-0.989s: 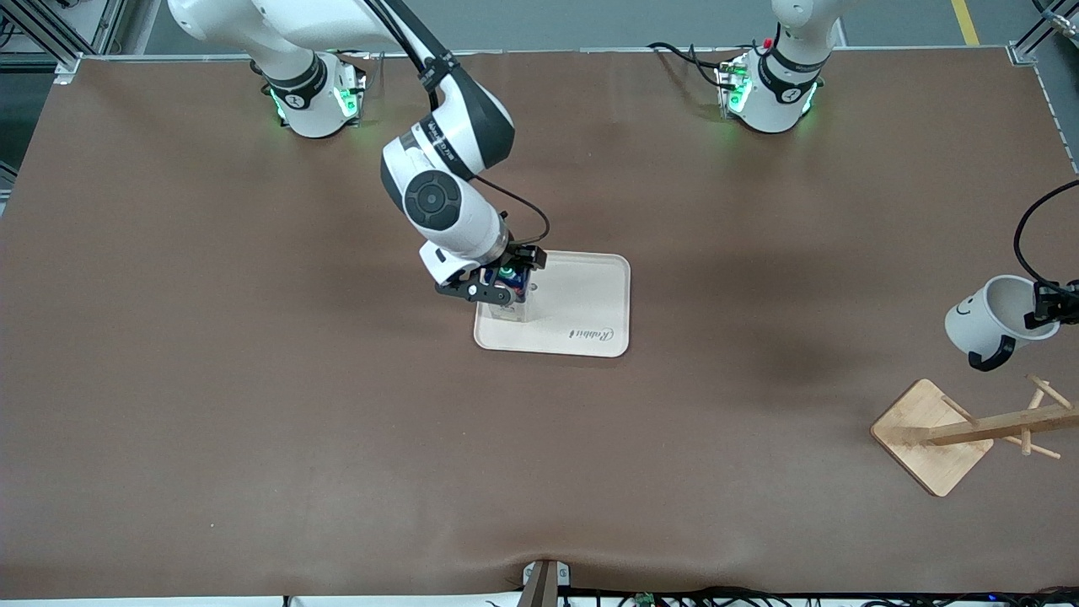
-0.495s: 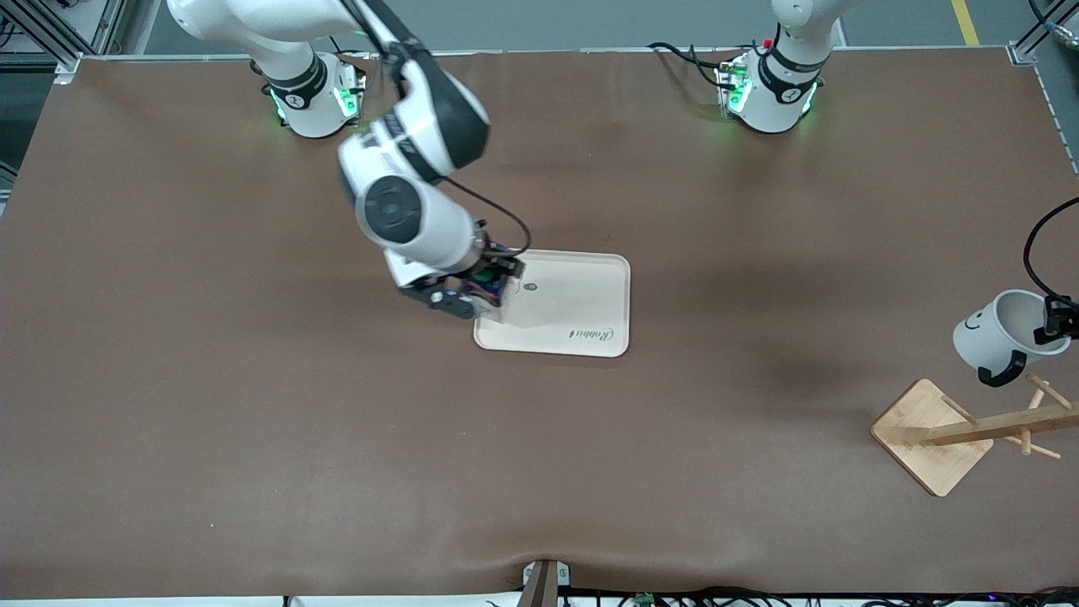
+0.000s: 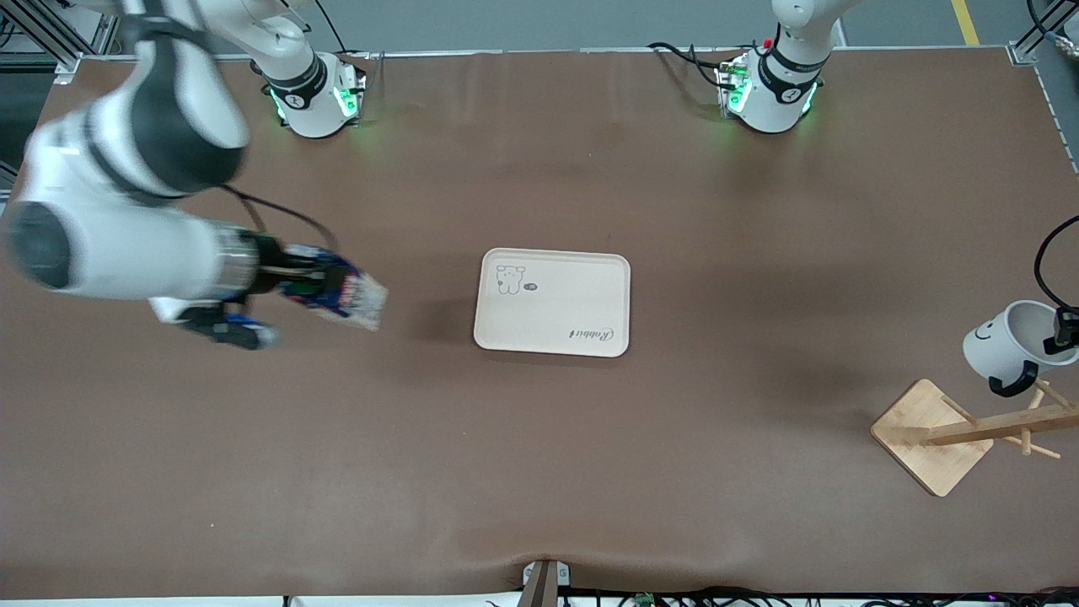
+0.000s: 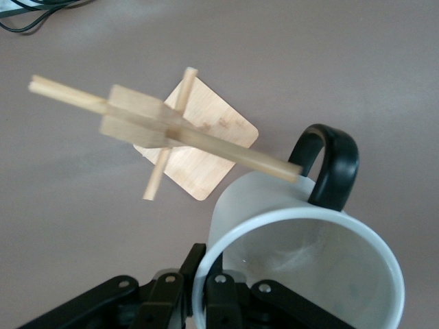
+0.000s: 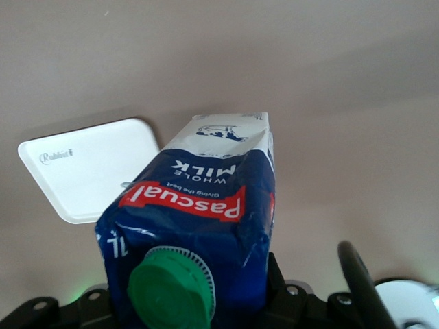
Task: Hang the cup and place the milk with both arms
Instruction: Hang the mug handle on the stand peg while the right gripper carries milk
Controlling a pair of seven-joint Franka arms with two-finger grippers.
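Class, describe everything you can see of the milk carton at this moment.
The small dark-blue milk carton has a round green screw cap, a red band printed "Pascual", white "WHOLE MILK" lettering and a white bottom part. It looks like coated card. It is roughly upright but leaning in the air, clamped in the right arm's black two-finger gripper, over bare brown table beside the cream tray.

You have open table (image 3: 539, 472) between the tray (image 3: 552, 302) and the wooden rack (image 3: 969, 430); nothing stands there. The tray itself lies bare of objects, so a hand can pass over it.

Toward the right arm's end of the table, the right hand (image 3: 278, 291) carries the milk (image 3: 337, 291) roughly upright but leaning above bare table, well apart from the tray.

Toward the left arm's end, the rack's pegs (image 4: 164, 154) jut out close beside the cup (image 3: 1007, 341) in the left hand (image 3: 1064, 329); passage there is tight.
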